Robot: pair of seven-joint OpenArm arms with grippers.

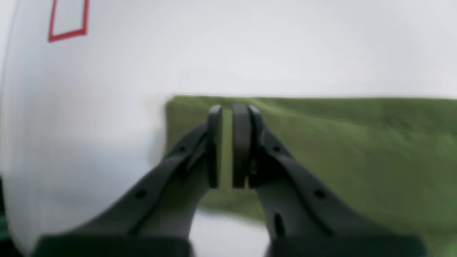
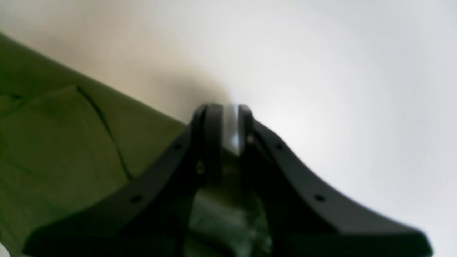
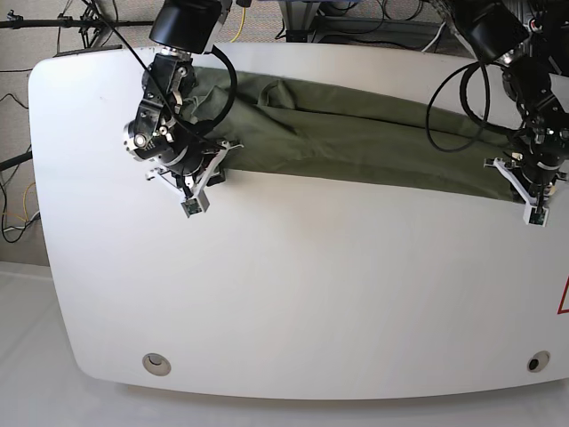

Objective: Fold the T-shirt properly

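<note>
The olive-green T-shirt (image 3: 356, 133) lies stretched in a long band across the far half of the white table (image 3: 311, 285). At the band's right end, my left gripper (image 3: 518, 181) hovers above the near corner. In the left wrist view its jaws (image 1: 228, 109) are shut, with green cloth (image 1: 339, 142) seen below through the slit between the pads. My right gripper (image 3: 222, 158) is at the band's left end above the near edge. Its jaws (image 2: 223, 107) are part open, with T-shirt cloth (image 2: 53, 142) bunched between the finger bases.
A red outlined rectangle (image 1: 68, 18) is marked on the table beyond the left gripper, and a red mark (image 3: 564, 298) shows at the table's right edge. Two round holes (image 3: 157, 361) (image 3: 536, 362) sit near the front edge. Cables (image 3: 356, 18) run behind the far edge.
</note>
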